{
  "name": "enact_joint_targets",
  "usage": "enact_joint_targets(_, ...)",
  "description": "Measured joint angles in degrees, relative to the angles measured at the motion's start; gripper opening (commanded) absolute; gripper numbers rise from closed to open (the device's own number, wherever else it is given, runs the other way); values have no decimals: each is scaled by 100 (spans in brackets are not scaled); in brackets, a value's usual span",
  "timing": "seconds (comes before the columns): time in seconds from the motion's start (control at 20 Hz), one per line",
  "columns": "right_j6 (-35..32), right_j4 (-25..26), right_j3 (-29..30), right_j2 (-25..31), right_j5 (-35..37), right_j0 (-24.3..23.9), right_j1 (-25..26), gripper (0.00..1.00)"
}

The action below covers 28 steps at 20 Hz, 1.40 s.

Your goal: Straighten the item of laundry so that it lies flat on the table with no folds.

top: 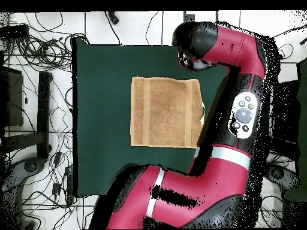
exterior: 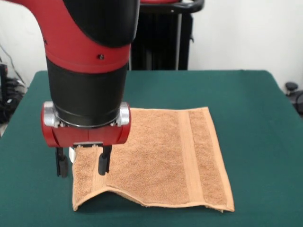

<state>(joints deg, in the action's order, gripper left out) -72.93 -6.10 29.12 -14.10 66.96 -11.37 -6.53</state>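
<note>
End effector (exterior: 83, 165) stood open, fingers astride the towel's (exterior: 156, 161) left edge. Towel's near edge was lifted off the worktop (exterior: 255, 109).

You see towel (top: 165, 112) spread near middle of green table (top: 102, 120), roughly square, orange-tan. Woven band runs near towel's left edge, second band near its right edge. Red arm (top: 240, 72) curves round towel's right side, black head above towel's upper right corner, overlapping table edge there. Gripper hidden under arm head. Cables (top: 42, 48) strewn on floor left of table.
</note>
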Motion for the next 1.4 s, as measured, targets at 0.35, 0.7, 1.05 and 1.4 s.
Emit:
enact_joint_targets(0.35, 0, 0, 0, 1, -29, 1, 176, 100)
enact_joint_targets(0.7, -1, -1, -22, 0, -29, 1, 248, 100)
enact_joint_targets(1.05, -82, -5, -60, -6, -29, 71, 285, 100)
enact_joint_targets(1.4, -344, -11, -133, -11, -29, 218, 285, 100)
